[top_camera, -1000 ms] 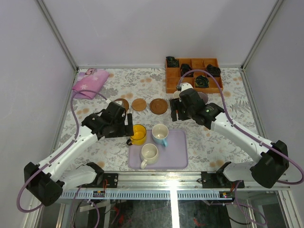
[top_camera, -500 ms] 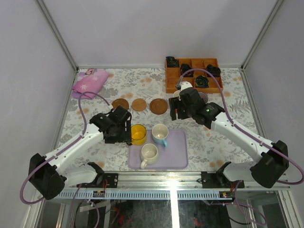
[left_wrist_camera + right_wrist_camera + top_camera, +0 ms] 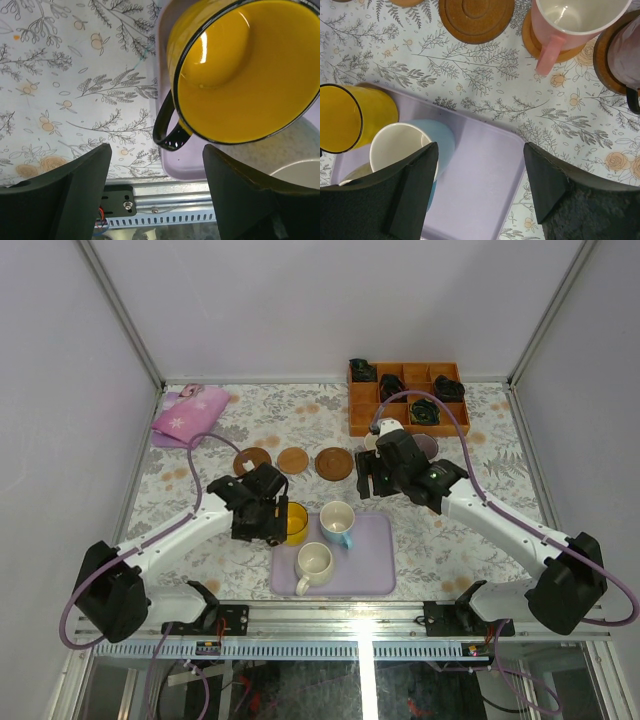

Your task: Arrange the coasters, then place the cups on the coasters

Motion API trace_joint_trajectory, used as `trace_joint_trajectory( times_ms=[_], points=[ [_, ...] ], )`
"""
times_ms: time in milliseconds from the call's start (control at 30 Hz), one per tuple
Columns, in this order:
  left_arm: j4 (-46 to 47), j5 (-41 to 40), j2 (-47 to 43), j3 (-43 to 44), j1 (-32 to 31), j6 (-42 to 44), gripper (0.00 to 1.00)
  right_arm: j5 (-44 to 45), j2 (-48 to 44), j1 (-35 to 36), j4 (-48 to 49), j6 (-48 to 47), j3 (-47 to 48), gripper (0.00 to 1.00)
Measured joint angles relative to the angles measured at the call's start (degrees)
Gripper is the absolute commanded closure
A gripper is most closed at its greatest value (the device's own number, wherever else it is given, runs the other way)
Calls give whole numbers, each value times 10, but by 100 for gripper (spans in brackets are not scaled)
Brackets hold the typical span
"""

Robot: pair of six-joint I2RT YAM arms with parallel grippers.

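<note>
On the matte lavender tray (image 3: 370, 560) — glossy yellow cup (image 3: 292, 523).

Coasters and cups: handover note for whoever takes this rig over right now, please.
Left gripper: open at the yellow ceramic cup's black handle, not gripping.
Right gripper: open, empty, near the lavender tray.
Done: five round brown wooden coasters laid out; pink cup and greyish-purple cup each on one.
To do: that cup, the light blue cup and cream-white cup, on the tray, onto the three bare coasters.
</note>
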Motion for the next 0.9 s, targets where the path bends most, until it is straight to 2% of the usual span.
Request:
trace_joint_trajectory(
  times_ms=[367,467,700,767,833,867,900],
  points=[
    [7,7,66,17,-1,26,26,-2,0,0,15,12,-19,22],
    [13,16,71,26,-2,39,29,-2,2,0,15,14,-20,21],
    [47,45,73,28,-5,60,44,-5,10,0,21,14,-20,21],
    [58,54,73,26,-5,62,54,-7,12,0,22,16,-20,21],
    [68,61,73,21,-5,63,87,-7,12,0,22,18,-20,21],
    [73,67,73,18,-6,62,97,-8,12,0,22,19,-20,21],
    [75,68,73,15,-8,64,98,-11,12,0,22,20,-20,21]
  ],
)
